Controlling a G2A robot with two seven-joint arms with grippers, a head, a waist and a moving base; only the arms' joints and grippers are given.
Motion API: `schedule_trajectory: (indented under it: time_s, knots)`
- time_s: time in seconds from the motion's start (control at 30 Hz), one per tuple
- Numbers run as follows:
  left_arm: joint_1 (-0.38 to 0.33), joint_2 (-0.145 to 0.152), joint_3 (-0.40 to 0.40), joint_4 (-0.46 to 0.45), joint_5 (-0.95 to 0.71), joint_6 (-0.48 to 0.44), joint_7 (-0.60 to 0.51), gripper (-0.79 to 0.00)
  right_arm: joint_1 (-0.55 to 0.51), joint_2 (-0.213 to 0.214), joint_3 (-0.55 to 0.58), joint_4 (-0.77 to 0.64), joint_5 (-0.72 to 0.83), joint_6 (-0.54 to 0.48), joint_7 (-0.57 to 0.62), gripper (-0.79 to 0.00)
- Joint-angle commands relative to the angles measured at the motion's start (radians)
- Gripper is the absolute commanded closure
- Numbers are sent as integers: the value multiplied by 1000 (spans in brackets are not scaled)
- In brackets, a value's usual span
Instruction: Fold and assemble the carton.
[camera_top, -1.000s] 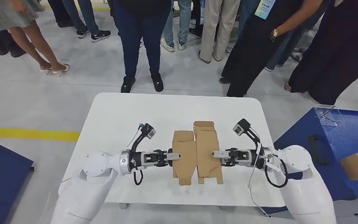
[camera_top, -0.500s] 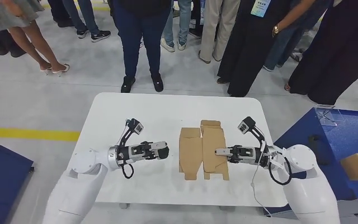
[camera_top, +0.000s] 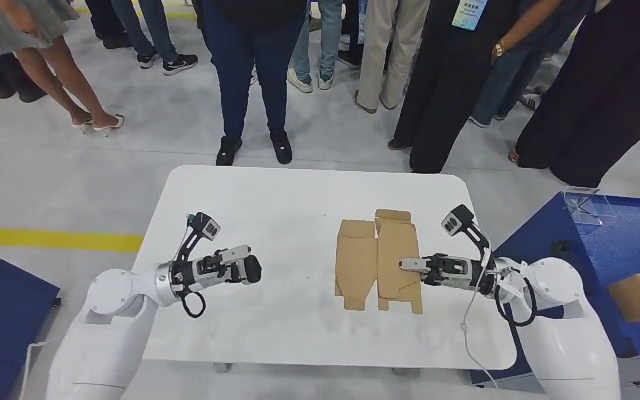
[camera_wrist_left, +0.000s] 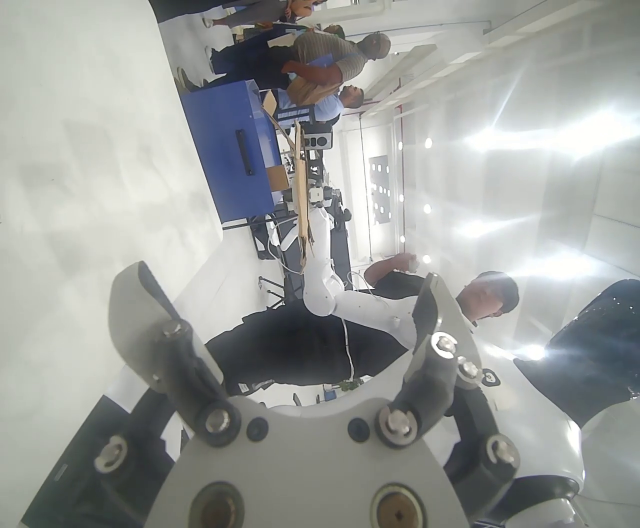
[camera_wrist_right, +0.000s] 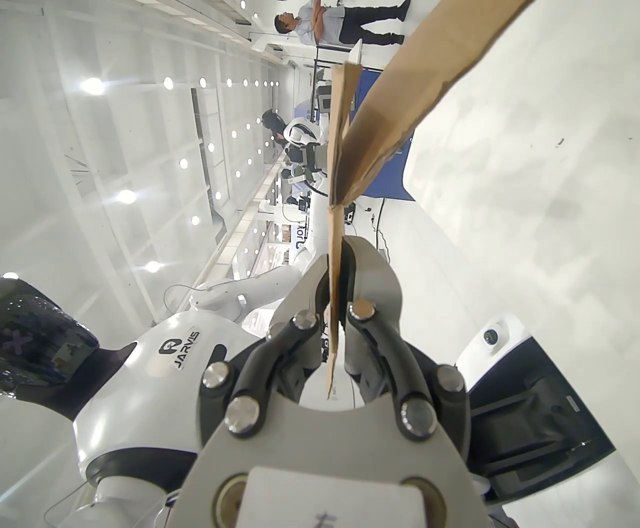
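**A:** What's different from a second ago?

**B:** The left jaws have let go of the carton (camera_top: 378, 262) and pulled back toward the left edge of the desk (camera_top: 300, 200). They stand wide open with nothing between them.

**A:** And the carton?

**B:** It has shifted from the desk's middle to its right half. It's still flat, two brown panels side by side. The right jaws are clamped tight on the edge nearest the desk's right side, with the cardboard pinched between them.

**A:** Is it resting on the desk or lifted?

**B:** It's lifted.

**A:** So where does that leave the job?

**B:** Barely begun, I'd judge. One arm holds a flat blank, and the left arm will likely have to return before any panel can be opened or a flap folded.
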Motion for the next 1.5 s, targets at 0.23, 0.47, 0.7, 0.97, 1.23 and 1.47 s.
schedule_trajectory:
  time_s: [0.23, 0.47, 0.7, 0.97, 1.23, 1.47]
  knots:
    - [0, 0, 0, 0, 0, 0, 0, -785, -16, -9, -22, -127, 85, -120, -58, 0]
    - [0, 0, 0, 0, 0, 0, 0, -785, 1, -22, -48, -321, 203, -345, -107, 0]
    - [0, 0, 0, 0, 0, 0, 0, -785, 10, -29, -82, -395, 263, -403, -141, 0]
    - [0, 0, 0, 0, 0, 0, 0, -785, 16, -47, -211, -311, 838, 16, -148, 0]
    - [0, 0, 0, 0, 0, 0, 0, -785, 13, -76, -413, -257, 1590, 676, -393, 0]
    - [0, 0, 0, 0, 0, 0, 0, -785, 17, -83, -489, -277, 2108, 803, -771, 0]
